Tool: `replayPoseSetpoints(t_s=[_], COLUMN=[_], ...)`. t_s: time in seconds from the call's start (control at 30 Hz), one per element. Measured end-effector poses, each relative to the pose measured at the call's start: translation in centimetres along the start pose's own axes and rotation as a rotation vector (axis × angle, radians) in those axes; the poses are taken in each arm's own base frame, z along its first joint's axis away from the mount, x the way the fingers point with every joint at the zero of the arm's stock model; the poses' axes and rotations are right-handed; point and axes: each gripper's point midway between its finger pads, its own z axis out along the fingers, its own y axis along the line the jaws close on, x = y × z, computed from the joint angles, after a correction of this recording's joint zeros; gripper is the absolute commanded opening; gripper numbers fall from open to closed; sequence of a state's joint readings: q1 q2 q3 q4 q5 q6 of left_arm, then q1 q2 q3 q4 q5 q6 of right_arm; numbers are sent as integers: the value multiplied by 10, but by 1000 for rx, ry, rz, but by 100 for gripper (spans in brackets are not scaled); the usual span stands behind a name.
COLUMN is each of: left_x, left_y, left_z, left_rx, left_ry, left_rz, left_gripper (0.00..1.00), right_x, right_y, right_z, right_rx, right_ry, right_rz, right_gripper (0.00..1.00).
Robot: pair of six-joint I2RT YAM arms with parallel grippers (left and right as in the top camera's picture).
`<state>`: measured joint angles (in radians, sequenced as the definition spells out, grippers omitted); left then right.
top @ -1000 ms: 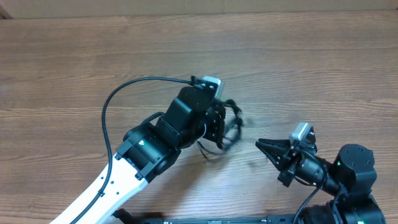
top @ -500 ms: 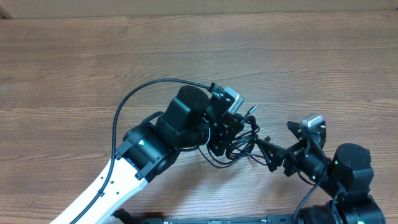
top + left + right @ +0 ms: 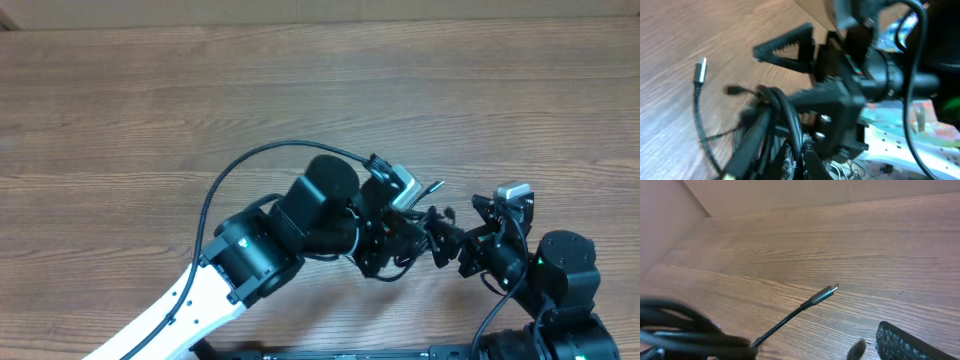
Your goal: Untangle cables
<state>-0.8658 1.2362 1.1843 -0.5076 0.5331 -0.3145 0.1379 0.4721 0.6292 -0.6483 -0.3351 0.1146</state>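
Your left fingers look pinched on the cables, a tight black bunch held well above the table, right of centre. One loose end with its plug trails off to the side. Your right fingers are spread and pushed right up against the bunch, so close that the overhead view cannot separate the two arms. That closeness is the main risk: if either arm moves further in, the fingers may knock together. If the right side closes blindly, it may catch several cords at once, and any pull would then tighten the knot instead of loosening it. A hard pull apart could also strain the thin cords at the plugs or drag the whole bunch out of the left hold. The wrist views are blurred here, so you cannot tell which strand lies between the right fingers. Pick one before closing.
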Motion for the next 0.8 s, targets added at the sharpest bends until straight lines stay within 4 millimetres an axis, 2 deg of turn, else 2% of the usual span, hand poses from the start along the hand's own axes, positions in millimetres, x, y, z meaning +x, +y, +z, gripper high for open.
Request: replayPoseSetpoints(t_s=[0.07,0.17,0.33,0.4,0.47,0.57,0.6,0.8], left_x=[4,5,5,6,6,6,6,1], left_y=[-8,-11,-11,-11,-11,-11,-10,10], left_z=[3,4,4,4,4,4,4,3], left_rx=[20,26,28,28,28,25,19,-100], left_ry=[14,18,18,19,20,21,19,-16], left_rz=[11,14,14,13,13,12,12,-39], left_gripper=[4,4,4,4,4,4,4,4], right_x=[0,0,4,6,8,10,11,17], right_y=[-3,-2,20,31,42,57,60,60], right_z=[0,0,-1,-3,-6,-10,-11,-11], right_rx=[19,11,-119,-184,-254,-345,-363,-377], right_ry=[-2,1,12,11,2,-10,-12,8], right_rz=[17,0,-155,-240,-339,-414,-426,-436], right_gripper=[99,98,98,88,45,11,4,4])
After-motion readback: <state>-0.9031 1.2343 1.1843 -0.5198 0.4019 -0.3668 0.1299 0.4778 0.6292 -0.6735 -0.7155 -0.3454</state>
